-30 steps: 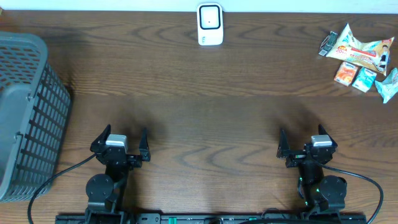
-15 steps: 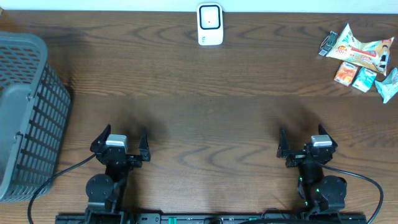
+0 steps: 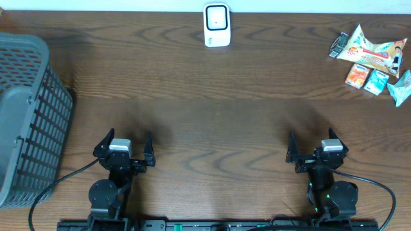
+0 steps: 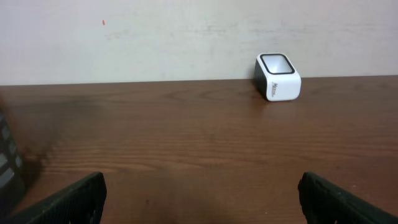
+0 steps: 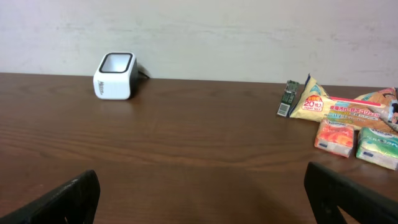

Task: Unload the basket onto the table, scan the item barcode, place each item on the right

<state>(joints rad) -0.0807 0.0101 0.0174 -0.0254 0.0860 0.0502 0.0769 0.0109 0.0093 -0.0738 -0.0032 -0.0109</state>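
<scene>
The left arm point(image 3: 120, 149) sits at the lower left of the overhead frame; its jaws stand fully open and empty. The right arm point(image 3: 331, 149) sits at the lower right, jaws likewise fully open and empty. The barcode scanner point(image 3: 217, 24) stands at top centre of the counter point(image 3: 212, 115). The snack packets point(image 3: 376, 52) lie clustered in the upper right corner, well apart from both arms. A grey basket point(image 3: 26, 122) occupies the left edge.
</scene>
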